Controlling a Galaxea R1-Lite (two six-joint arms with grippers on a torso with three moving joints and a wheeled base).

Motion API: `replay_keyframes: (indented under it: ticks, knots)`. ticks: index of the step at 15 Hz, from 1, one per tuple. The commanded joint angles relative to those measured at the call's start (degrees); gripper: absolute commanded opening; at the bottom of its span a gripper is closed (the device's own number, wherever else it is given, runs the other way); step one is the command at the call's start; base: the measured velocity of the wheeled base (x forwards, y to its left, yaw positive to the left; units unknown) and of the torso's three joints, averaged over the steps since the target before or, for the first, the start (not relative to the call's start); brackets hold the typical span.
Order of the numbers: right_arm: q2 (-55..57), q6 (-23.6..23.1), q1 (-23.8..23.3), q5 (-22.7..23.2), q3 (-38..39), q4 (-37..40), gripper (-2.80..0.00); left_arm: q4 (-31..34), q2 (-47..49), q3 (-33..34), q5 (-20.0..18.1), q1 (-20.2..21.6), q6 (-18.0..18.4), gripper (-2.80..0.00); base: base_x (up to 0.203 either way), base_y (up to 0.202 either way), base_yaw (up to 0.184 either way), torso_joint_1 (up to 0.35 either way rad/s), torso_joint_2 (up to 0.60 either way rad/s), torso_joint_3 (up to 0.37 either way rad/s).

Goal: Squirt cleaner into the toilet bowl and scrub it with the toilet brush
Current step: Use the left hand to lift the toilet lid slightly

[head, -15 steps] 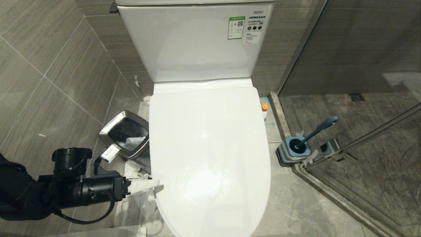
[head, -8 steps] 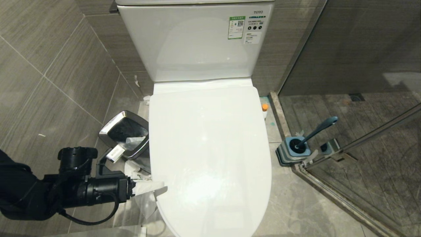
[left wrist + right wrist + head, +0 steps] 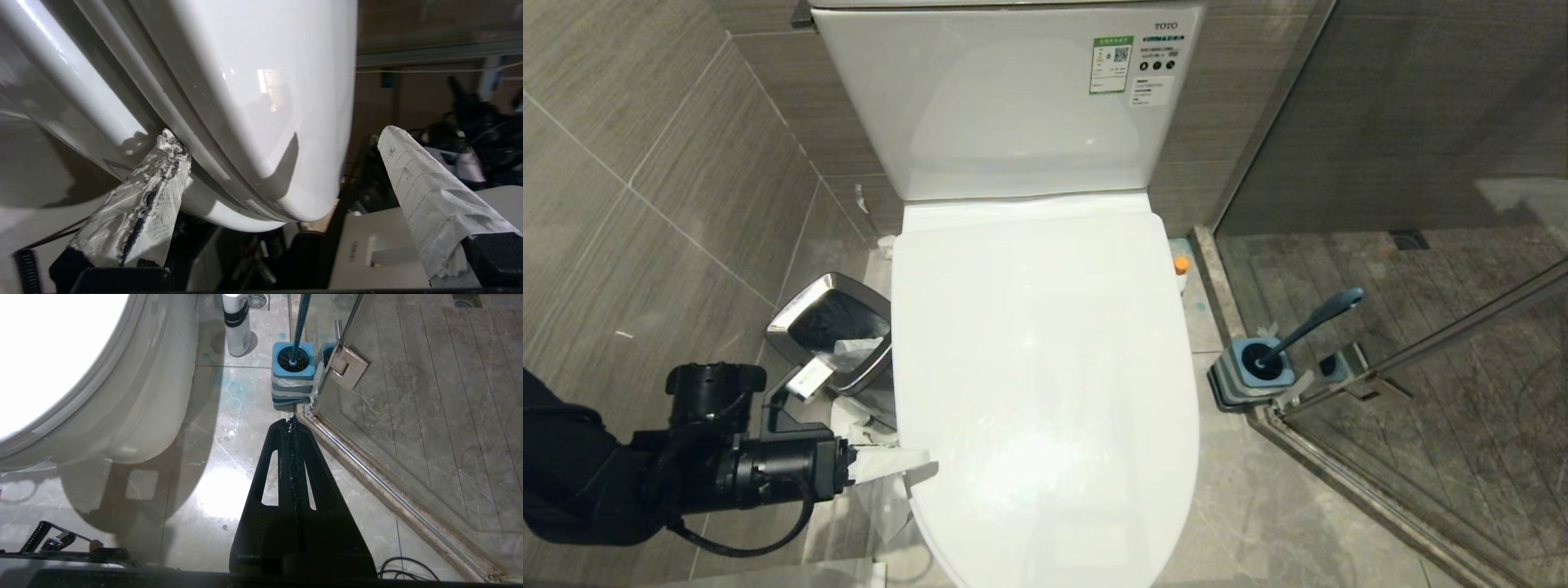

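Note:
The toilet's white lid point(image 3: 1045, 367) lies shut over the toilet bowl, whose outer wall point(image 3: 139, 404) shows in the right wrist view. My left gripper point(image 3: 916, 467) is open at the lid's left front edge. Its tape-wrapped fingers point(image 3: 163, 175) straddle the lid's rim point(image 3: 286, 171), one under the rim and the other above the lid. The cleaner point(image 3: 1181, 268), white with an orange cap, stands on the floor right of the toilet. The toilet brush point(image 3: 1308, 325) leans in its blue-and-grey base point(image 3: 1248, 374) further right. My right gripper point(image 3: 291, 421) is shut and empty, well above the floor, back from the brush base point(image 3: 293, 367).
A steel-rimmed waste bin point(image 3: 827, 296) holding crumpled paper stands left of the toilet, just behind my left arm. A glass shower door with a metal hinge point(image 3: 1339, 367) and a raised kerb point(image 3: 392, 494) borders the brush on the right. The cistern point(image 3: 1013, 98) rises behind the lid.
My left gripper has crept a little to the right, closer onto the lid's edge. The lid stays down and nothing else has moved.

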Motion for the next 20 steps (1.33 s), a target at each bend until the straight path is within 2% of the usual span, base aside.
replay_keyframes:
  ticks: [1, 2, 7, 13, 16, 18, 20]
  knots:
    - [0.0, -0.1, 0.0, 0.0, 0.0, 0.0, -2.80, -0.6, -2.7, -0.1, -7.1, 1.3, -2.5, 0.00, 0.000, 0.000, 0.000, 0.000, 0.00, 0.000]
    - [0.0, 0.0, 0.0, 0.0, 0.0, 0.0, -2.80, -0.5, -3.6, 0.2, -8.1, 1.6, -2.8, 0.00, 0.000, 0.000, 0.000, 0.000, 0.00, 0.000]
    - [0.0, -0.1, 0.0, 0.0, 0.0, 0.0, -2.80, -0.3, -5.4, 0.8, -8.4, 1.8, -2.9, 0.00, 0.000, 0.000, 0.000, 0.000, 0.00, 0.000]
    - [0.0, 0.0, 0.0, 0.0, 0.0, 0.0, -2.80, -0.5, -8.9, 0.6, -9.4, 1.2, -8.6, 0.00, 0.000, 0.000, 0.000, 0.000, 0.00, 0.000]
    - [0.0, -0.1, 0.0, 0.0, 0.0, 0.0, -2.80, -0.4, -12.1, 0.8, -9.4, -0.3, -9.5, 0.00, 0.000, 0.000, 0.000, 0.000, 0.00, 0.000]
    - [0.0, -0.1, 0.0, 0.0, 0.0, 0.0, -2.80, -0.4, -14.3, 0.6, -9.4, -0.6, -13.0, 0.00, 0.000, 0.000, 0.000, 0.000, 0.00, 0.000]
    - [0.0, -0.1, 0.0, 0.0, 0.0, 0.0, -2.80, -0.7, -17.1, -0.3, -9.4, -0.6, -19.1, 0.00, 0.000, 0.000, 0.000, 0.000, 0.00, 0.000]
